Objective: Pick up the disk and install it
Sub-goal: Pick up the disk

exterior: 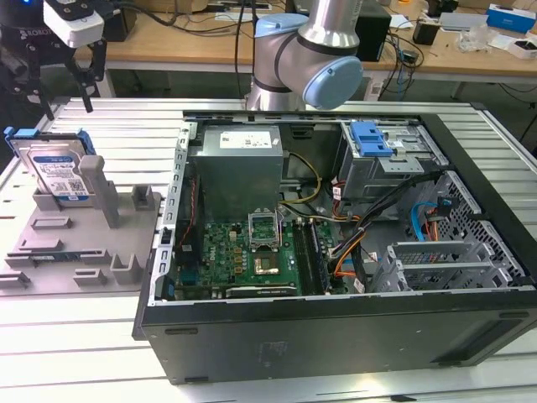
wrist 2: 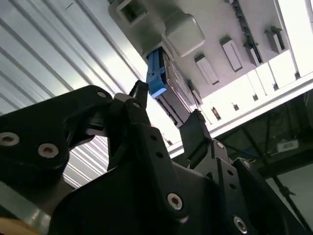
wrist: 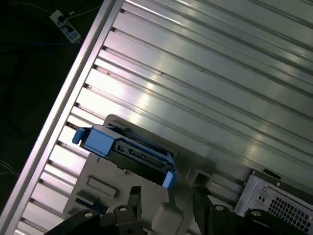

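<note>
The disk (exterior: 59, 170) stands on edge in a grey plastic holder (exterior: 80, 239) at the exterior view's left, its white-and-blue label facing the camera and a blue bracket around it. My gripper (exterior: 63, 84) hangs open above the disk, apart from it, with nothing between its fingers. In both wrist views I look down past the black fingertips (wrist 2: 139, 90) at the disk's bracketed top edge (wrist 2: 157, 78) (wrist: 128, 154), which lies between and beyond the two spread fingers. The gripper (wrist: 166, 196) is roughly lined up over the holder.
An open computer case (exterior: 336, 336) lies on the slatted aluminium table (exterior: 117, 134) right of the holder. Inside are a grey power supply (exterior: 235, 168), a motherboard (exterior: 243, 252), cables and a drive cage with a blue latch (exterior: 370, 139). The arm's base (exterior: 310, 59) rises behind the case.
</note>
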`<state>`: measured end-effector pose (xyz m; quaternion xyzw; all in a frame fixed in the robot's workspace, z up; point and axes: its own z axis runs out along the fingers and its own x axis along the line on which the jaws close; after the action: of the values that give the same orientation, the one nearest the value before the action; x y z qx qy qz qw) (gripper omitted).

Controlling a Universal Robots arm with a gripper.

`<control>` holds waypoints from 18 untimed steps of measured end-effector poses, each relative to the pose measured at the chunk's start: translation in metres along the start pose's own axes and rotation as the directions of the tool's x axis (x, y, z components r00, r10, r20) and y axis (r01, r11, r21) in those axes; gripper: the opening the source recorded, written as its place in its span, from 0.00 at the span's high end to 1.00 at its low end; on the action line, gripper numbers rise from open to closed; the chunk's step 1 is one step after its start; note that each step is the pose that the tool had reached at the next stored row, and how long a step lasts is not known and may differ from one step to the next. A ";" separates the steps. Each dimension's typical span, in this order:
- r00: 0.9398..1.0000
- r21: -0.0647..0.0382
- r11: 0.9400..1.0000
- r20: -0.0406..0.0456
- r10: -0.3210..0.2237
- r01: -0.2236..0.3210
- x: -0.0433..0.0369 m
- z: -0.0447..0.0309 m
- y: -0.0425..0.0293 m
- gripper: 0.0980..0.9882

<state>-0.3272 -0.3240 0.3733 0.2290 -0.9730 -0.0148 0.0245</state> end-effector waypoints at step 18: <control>0.906 0.021 0.905 -0.009 -0.424 0.424 -0.0001 0.0032 -0.0002 0.50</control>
<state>-0.3272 -0.3240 0.3701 0.4351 -0.9001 -0.0083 0.0202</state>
